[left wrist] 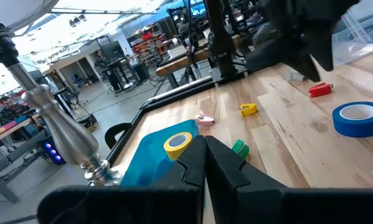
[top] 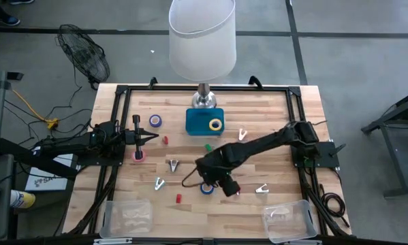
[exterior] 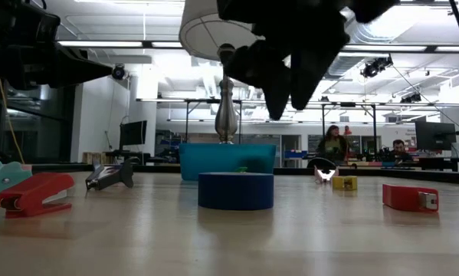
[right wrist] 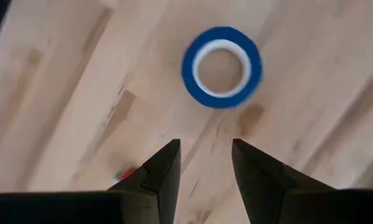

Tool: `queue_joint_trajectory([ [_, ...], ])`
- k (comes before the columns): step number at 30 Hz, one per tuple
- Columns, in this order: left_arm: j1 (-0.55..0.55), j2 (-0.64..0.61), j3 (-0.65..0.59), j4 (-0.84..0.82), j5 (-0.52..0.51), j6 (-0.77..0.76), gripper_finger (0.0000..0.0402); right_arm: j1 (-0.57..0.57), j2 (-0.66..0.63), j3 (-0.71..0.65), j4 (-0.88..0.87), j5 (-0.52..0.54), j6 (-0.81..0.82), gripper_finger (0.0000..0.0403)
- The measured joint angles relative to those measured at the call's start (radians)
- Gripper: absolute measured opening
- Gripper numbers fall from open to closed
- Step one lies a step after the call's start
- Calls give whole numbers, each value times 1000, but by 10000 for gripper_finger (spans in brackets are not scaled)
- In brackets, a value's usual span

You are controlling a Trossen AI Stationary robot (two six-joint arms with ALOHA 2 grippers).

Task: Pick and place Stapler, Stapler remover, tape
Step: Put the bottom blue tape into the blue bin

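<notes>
Nearest you in the low view lies the blue tape (exterior: 235, 190), flat on the table (exterior: 214, 238), with a red stapler (exterior: 34, 193) to its left and another red stapler (exterior: 410, 198) to its right.

Your left arm reaches in from the table's left edge, stretched level over the wood. Its left gripper (top: 151, 139) points toward the middle, fingers (left wrist: 220, 163) pressed together on nothing, high above the level of the pink tape (top: 139, 156) and the purple tape (top: 154, 121).

Further right, the teal tray (top: 197, 122) sits at the foot of the lamp (top: 202, 41) and holds the yellow tape (top: 216, 125). You can see the same roll in the left wrist view, lying on the tray's near corner.

Your right arm comes from the right edge, bent at the elbow and angled down across the table's middle. The right gripper (top: 208, 178) hangs over the blue tape with its fingers (right wrist: 161, 171) apart and empty; in the right wrist view the roll lies ahead of the tips, not between them, and apart from them.

Along the near edge sit two clear bins, one (top: 127, 216) at the left corner and one (top: 287, 219) at the right; you cannot tell what either one holds.
</notes>
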Motion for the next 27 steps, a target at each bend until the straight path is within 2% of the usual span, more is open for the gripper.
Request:
queue_joint_trajectory([
  [5, 0, 0, 0, 0, 0, 0, 1, 30, 0, -61, 109, -6, -94, 136],
  [9, 0, 0, 0, 0, 0, 0, 1, 50, 0, -115, 230, -7, -115, 136],
  [12, 0, 0, 0, 0, 0, 0, 1, 66, 0, -138, 304, 29, -117, 136],
  [17, 0, 0, 0, 0, 0, 0, 1, 80, 2, -153, 356, 78, -124, 136],
  [27, 0, 0, 0, 0, 0, 0, 1, 79, 70, -152, 398, 90, -116, 136],
])
